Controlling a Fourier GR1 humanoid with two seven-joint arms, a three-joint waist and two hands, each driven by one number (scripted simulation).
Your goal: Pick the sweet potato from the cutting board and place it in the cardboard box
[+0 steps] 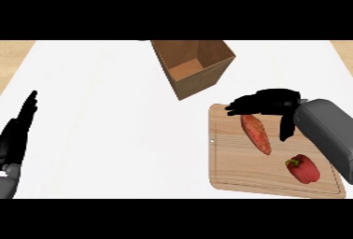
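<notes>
Right hand (265, 103) fingers spread over sweet potato (257, 132) | cutting board (231, 163) on white counter (110, 126)

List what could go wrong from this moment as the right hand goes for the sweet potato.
1. The right hand sits over the far end of the sweet potato, not its middle; grasped there, the long vegetable might tip or slip.
2. The red bell pepper lies close by on the same cutting board; the forearm could nudge it.
3. The cardboard box stands upright with a wide open top, but the carried sweet potato may catch its rim.
</notes>
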